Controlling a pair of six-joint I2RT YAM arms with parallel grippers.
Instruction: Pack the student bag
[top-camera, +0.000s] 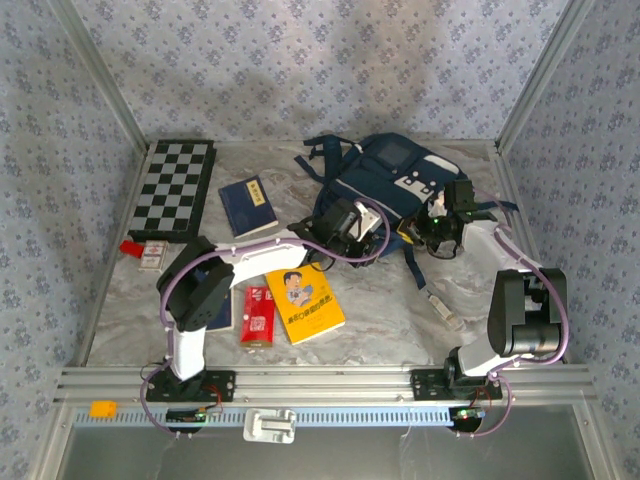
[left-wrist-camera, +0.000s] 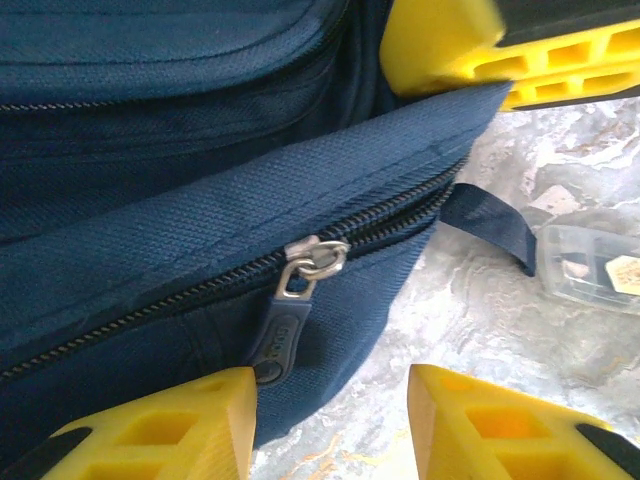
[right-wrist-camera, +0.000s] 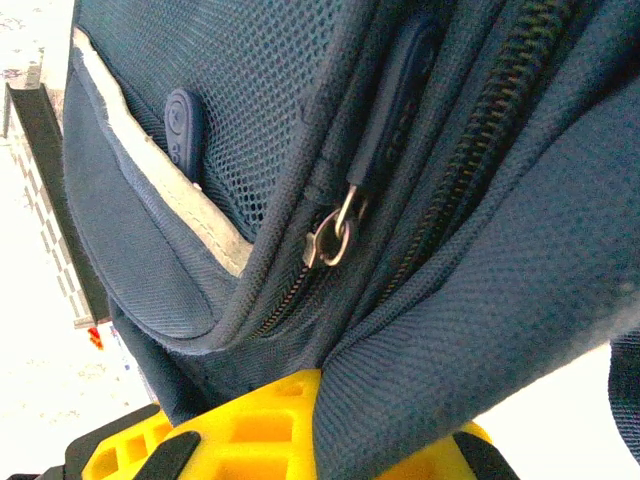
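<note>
The student bag, navy with white patches, lies at the back centre-right of the table. My left gripper is at its near left side. In the left wrist view this gripper is open, and a partly open zipper's navy pull tab hangs just above its left finger. My right gripper is at the bag's near right edge. In the right wrist view it is shut on a fold of the bag fabric, below a zipper slider. Its yellow fingers also appear, pinching the bag's edge.
A folded chessboard lies at the back left, with a blue book beside it. A yellow book and a red pack sit near the front. A clear plastic case lies by the bag. A bag strap trails forward.
</note>
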